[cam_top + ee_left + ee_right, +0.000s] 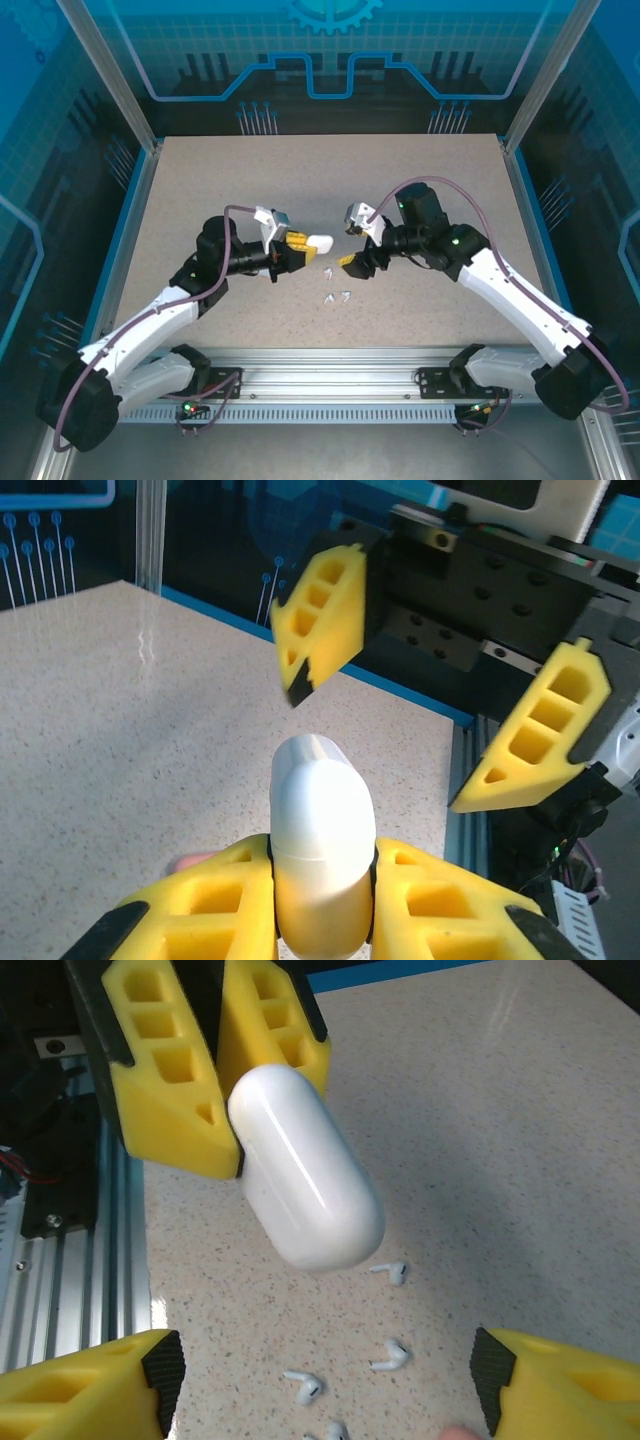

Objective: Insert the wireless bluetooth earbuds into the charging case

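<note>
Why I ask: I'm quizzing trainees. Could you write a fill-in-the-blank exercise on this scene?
1. The left gripper is shut on a ____ charging case.
2. The right gripper stands ____, holding nothing.
3. The loose white earbuds lie on the ____, outside the case.
Missing words: white; open; table.

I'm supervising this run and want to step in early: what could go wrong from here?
1. The left tool grips the glossy white case by one end only, in mid-air. A push from the open right tool could twist it or slip it out.
2. The earbuds lie loose on the table nearby, so a dropped case could scatter them.
3. The case looks closed, so its lid likely needs opening first.
</note>
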